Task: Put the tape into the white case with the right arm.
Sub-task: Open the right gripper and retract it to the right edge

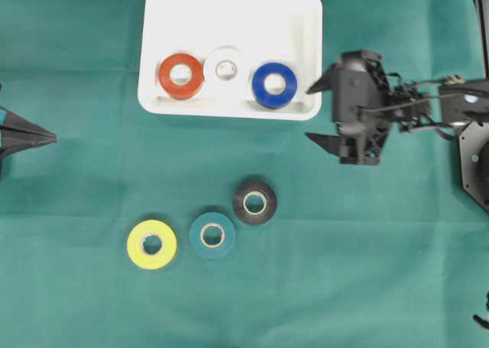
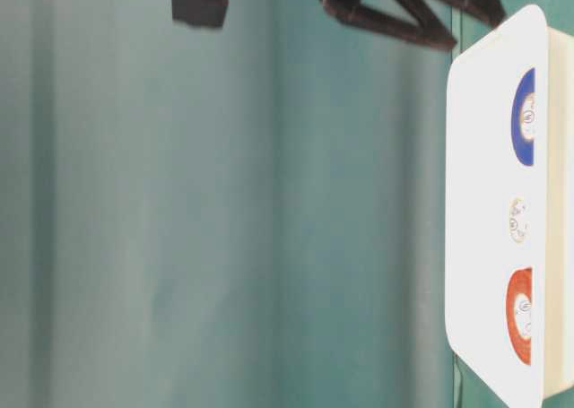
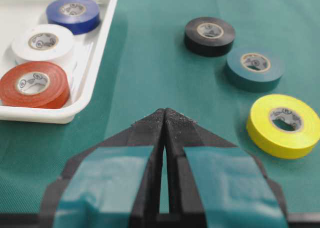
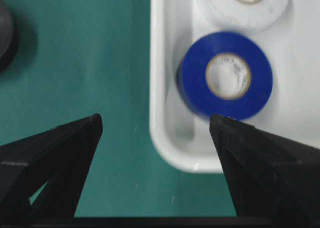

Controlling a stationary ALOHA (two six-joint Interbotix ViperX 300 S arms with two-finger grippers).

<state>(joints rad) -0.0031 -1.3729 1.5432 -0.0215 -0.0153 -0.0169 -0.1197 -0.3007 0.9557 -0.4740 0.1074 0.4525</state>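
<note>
While the left gripper (image 1: 50,137) rests at the far left edge of the green cloth (image 1: 76,302), its two fingers are pressed together with nothing between them, the tips pointing toward the middle of the table. Moving right, a yellow roll (image 1: 151,244) lies flat on the cloth, with a teal roll (image 1: 212,235) just beside it and a black roll (image 1: 254,202) next along, the three forming a short line that climbs toward the tray. Above them sits the white case (image 1: 229,4), and in it three rolls lie flat in a row along its near rim: a red roll (image 1: 181,76) on the left, a white roll (image 1: 226,70) touching it in the middle, and a blue roll (image 1: 274,85) at the right end, close to the case's right wall. Just beyond that right wall the right gripper (image 1: 315,113) hangs over the cloth with its fingers spread wide and nothing held; one fingertip lies near the case's right rim, the other lower, over bare cloth. From its wrist camera the blue roll sits inside the case corner, clear of both fingers.
</note>
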